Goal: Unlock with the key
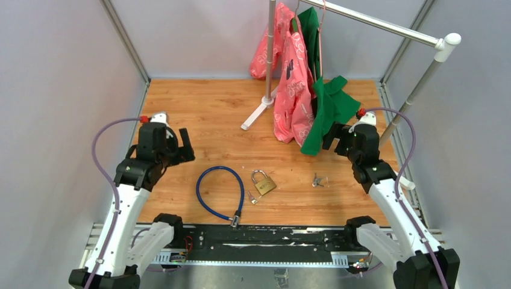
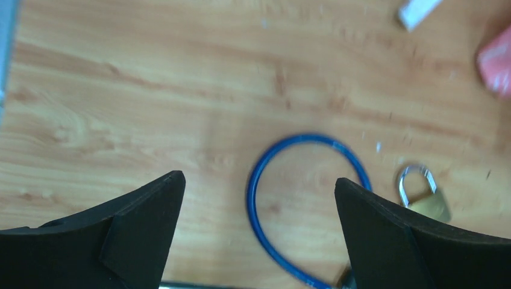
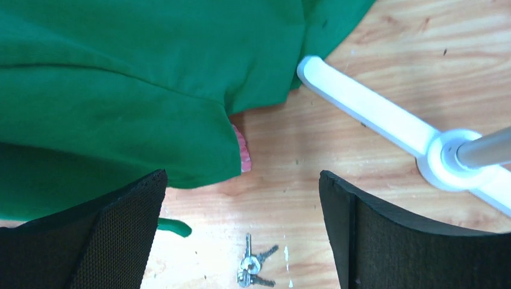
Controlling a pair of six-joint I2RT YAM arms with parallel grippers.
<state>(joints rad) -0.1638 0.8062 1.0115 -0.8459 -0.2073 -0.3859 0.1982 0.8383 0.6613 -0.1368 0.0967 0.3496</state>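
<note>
A brass padlock with a silver shackle lies on the wooden table, near the middle front. In the left wrist view the padlock sits at the right, beside one fingertip. A bunch of silver keys lies to the padlock's right, and a small key lies just left of it. In the right wrist view the keys lie below the gap between the fingers. My left gripper hangs open and empty above the table's left side. My right gripper is open and empty too, up beside the hanging clothes.
A blue cable loop lies left of the padlock, its end piece near the front rail. A white clothes rack carries pink and green garments. The rack's foot is close to my right gripper. Grey walls enclose the table.
</note>
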